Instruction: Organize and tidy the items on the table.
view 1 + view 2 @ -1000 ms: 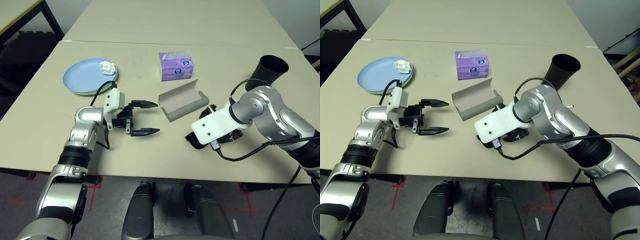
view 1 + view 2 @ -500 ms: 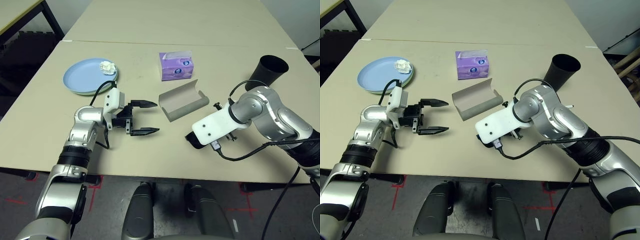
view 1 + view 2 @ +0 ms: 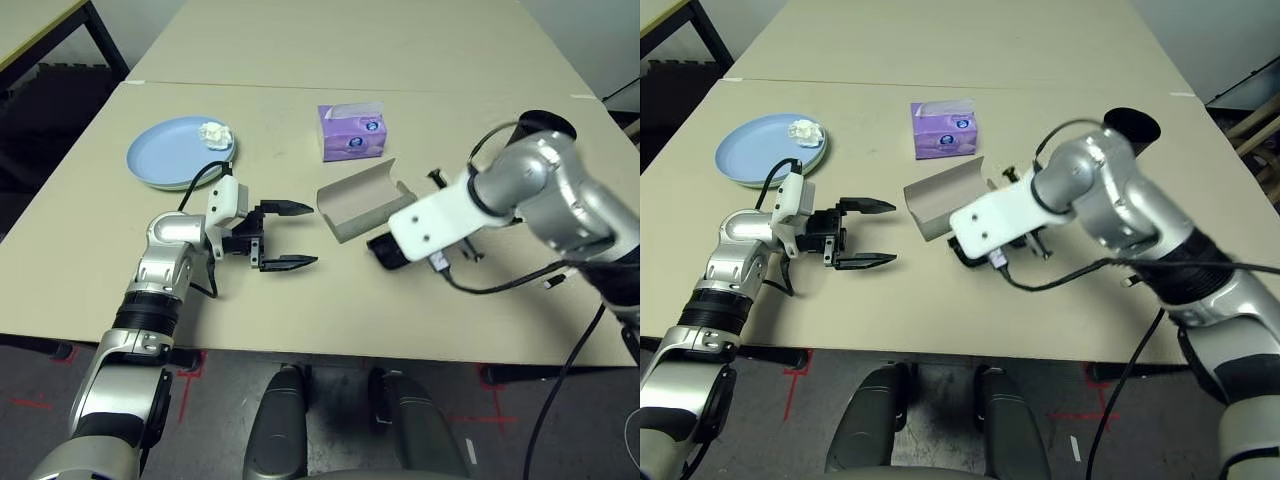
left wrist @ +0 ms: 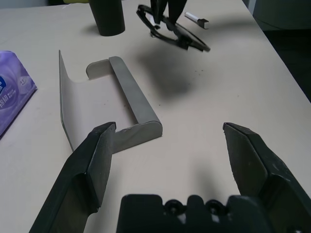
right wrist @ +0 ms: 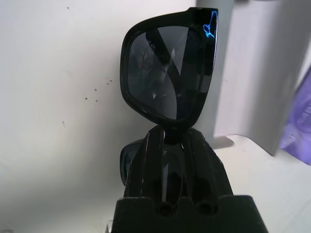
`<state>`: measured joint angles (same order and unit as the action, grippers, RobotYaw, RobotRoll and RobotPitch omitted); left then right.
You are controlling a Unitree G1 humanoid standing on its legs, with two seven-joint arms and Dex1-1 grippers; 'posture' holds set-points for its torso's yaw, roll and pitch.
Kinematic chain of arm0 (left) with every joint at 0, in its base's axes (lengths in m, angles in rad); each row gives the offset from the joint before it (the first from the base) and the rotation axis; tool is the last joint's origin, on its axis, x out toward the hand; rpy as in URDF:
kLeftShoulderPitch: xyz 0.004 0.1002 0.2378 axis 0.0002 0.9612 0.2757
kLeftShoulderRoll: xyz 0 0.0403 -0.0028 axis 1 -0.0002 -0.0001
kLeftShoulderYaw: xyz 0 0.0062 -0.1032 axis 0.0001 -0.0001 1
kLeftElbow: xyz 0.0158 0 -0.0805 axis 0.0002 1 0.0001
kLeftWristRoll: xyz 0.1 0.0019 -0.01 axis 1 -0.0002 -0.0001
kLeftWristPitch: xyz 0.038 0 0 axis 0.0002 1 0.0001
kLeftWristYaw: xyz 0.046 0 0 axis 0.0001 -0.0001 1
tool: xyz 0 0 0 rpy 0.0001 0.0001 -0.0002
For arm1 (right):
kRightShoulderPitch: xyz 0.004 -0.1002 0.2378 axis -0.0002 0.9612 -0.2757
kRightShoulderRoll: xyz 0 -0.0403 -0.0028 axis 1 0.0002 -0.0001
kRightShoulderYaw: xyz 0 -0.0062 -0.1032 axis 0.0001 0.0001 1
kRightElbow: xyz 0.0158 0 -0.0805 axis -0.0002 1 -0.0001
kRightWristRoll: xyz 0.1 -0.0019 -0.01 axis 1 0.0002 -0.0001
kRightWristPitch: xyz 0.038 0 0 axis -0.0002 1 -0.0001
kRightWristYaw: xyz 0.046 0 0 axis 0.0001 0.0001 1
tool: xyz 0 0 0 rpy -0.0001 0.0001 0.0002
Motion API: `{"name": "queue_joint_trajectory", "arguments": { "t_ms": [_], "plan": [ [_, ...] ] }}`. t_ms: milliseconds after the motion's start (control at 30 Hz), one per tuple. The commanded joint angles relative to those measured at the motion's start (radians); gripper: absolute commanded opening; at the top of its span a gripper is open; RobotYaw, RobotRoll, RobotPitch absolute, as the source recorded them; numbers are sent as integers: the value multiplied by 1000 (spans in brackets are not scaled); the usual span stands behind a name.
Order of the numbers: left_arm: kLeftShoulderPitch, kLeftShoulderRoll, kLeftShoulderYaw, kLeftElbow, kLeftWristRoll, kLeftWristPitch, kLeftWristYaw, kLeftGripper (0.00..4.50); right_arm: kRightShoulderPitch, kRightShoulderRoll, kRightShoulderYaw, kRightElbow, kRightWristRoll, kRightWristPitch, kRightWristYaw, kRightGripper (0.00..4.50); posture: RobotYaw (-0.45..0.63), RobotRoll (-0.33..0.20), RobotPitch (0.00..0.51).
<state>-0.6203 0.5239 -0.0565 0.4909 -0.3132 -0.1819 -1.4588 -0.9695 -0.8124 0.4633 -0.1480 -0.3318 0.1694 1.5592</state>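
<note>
while raised above the table (image 3: 300,310) | sunglasses (image 5: 170,68) between right fingers (image 5: 198,155), clenched on bridge

Table (image 3: 300,320), beige, matte: plates (image 3: 165,155), stacked; tissue box (image 3: 352,135), purple; glasses case (image 3: 365,205), open; cup (image 3: 1132,127), black; pen (image 4: 197,20).

On the bench (image 3: 300,310), the stacked plates (image 3: 165,153) lie at the left, the tissue wad (image 3: 215,135) resting on the upper one, toward its right side. Right of them, around the middle, is the tissue box (image 3: 352,134). The open glasses case (image 3: 365,205) lies in front of the box. The cup (image 3: 1132,128) is at the right, beyond the pen (image 3: 555,281), which lies nearer the front edge. The sunglasses (image 5: 167,68) are off the bench, between the fingers (image 5: 155,160) of the right gripper (image 5: 173,130).
</note>
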Motion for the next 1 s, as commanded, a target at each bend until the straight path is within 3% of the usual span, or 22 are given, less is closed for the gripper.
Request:
{"name": "queue_joint_trajectory", "arguments": {
  "t_ms": [33, 233, 500, 1000],
  "plan": [
    [-13, 4, -14, 20, 16, -17, -16, 4500, -23, -1, -13, 29, 23, -37, -3, 478, 151, 0, 179],
    [-26, -1, -19, 34, 19, -21, -21, 4500, -74, 46, 12, 160, -16, -153, -81, 478, 148, 0, 179],
    [-16, 7, -14, 14, 17, 0, -9, 4500, -146, 186, 75, 426, -138, -302, -238, 478, 175, 0, 191],
    [60, 20, 30, -140, -10, 148, 166, 4500, -220, 269, 78, 538, -161, -357, -288, 478, 214, 0, 197]
  ]
}}
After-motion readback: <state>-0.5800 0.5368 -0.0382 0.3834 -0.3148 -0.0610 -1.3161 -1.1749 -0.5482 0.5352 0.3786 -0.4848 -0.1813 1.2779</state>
